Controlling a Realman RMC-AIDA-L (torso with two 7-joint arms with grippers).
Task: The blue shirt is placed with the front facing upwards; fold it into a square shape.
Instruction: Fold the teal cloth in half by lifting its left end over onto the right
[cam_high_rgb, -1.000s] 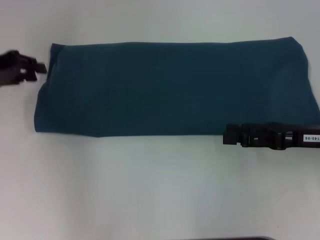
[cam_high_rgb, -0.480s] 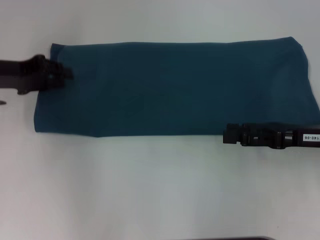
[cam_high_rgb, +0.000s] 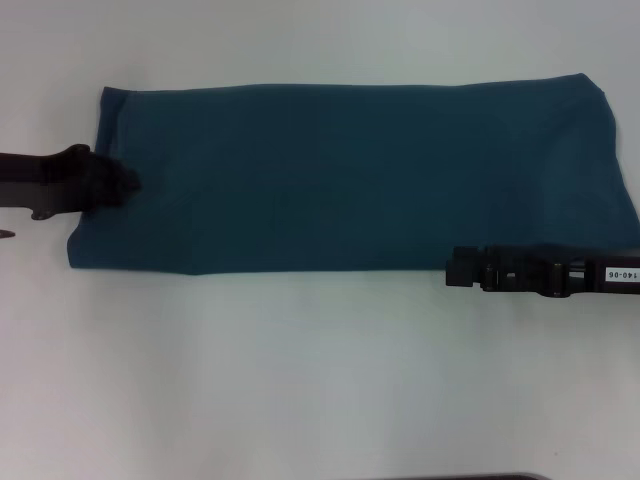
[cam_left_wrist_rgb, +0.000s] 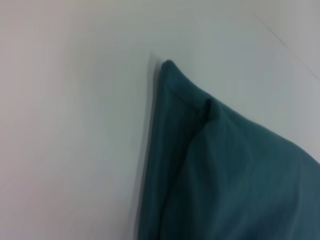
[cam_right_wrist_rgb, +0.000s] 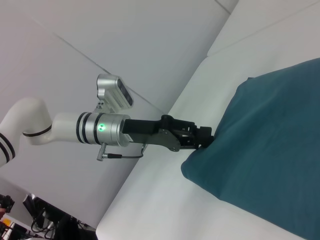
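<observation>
The blue shirt (cam_high_rgb: 350, 180) is already a long band; left gripper (cam_high_rgb: 125, 183) at its left end, fingers unclear; crosswise folds remain

A plain white worktop (cam_high_rgb: 320, 370) fills the whole head view, evenly lit, with only soft shadows and no markings on its surface. A thin dark strip (cam_high_rgb: 450, 477) shows along its near edge; what it is cannot be made out. In the right wrist view the worktop's pale surface (cam_right_wrist_rgb: 150, 200) ends at a light grey wall (cam_right_wrist_rgb: 150, 45) built of large flat panels, with straight seams crossing it at an angle. At one corner of that view, past the worktop's edge, sits a dim patch of dark clutter (cam_right_wrist_rgb: 30, 215), perhaps cables or equipment on the floor.
</observation>
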